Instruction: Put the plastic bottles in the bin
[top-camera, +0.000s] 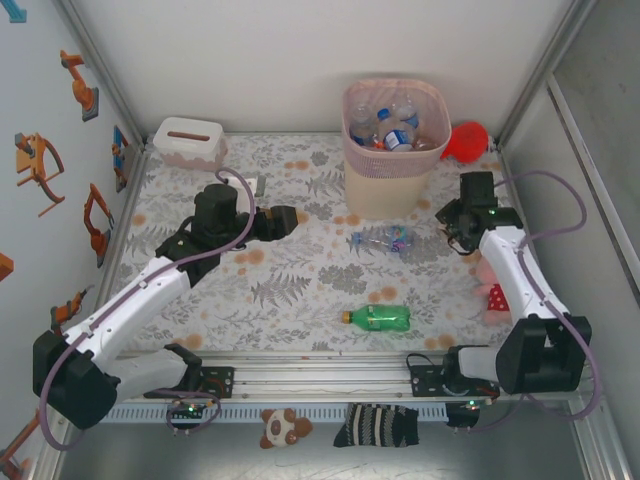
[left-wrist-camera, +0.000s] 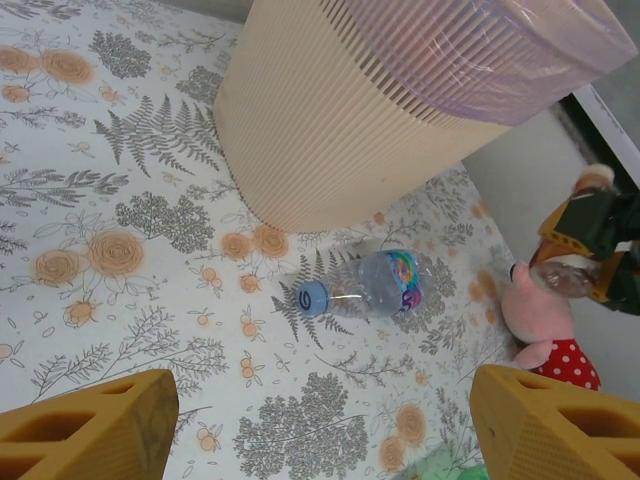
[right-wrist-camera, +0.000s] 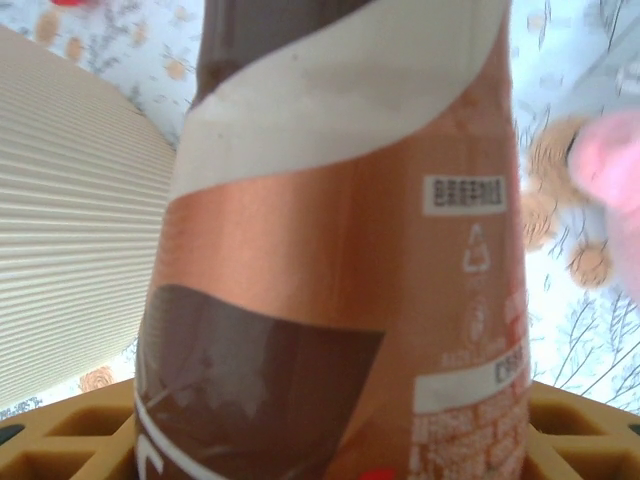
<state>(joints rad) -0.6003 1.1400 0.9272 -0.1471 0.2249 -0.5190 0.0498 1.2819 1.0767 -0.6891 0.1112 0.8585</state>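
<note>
**Mia:** Where are the bottles now?

**Ben:** A few small bottles (top-camera: 392, 128) lie inside the tall pale pink plastic bin with the lattice rim (top-camera: 385, 190). The bin stands by the far edge of the tabletop (top-camera: 290, 290), right of the middle. A clear plastic bottle with a blue cap (left-wrist-camera: 365, 287) lies on its side just beside the bin, toward the near edge. A green plastic bottle with a yellow cap (top-camera: 378, 317) lies closer to the near edge.

**Mia:** And the claws?

**Ben:** The left claw (top-camera: 295, 218) is wide and holds nothing. The right claw (top-camera: 452, 232) grips a brown plastic bottle with a shiny copper label (right-wrist-camera: 340, 260), beside the bin's wall.

**Mia:** What could go wrong?

**Ben:** I think the brown bottle must go up over the rim. If it rises too little, it could bump the bin and tip it. The clear bottle lies between the two claws, so they could knock together if both reach in. It is round too, and could roll away if one finger pushes it.
</note>
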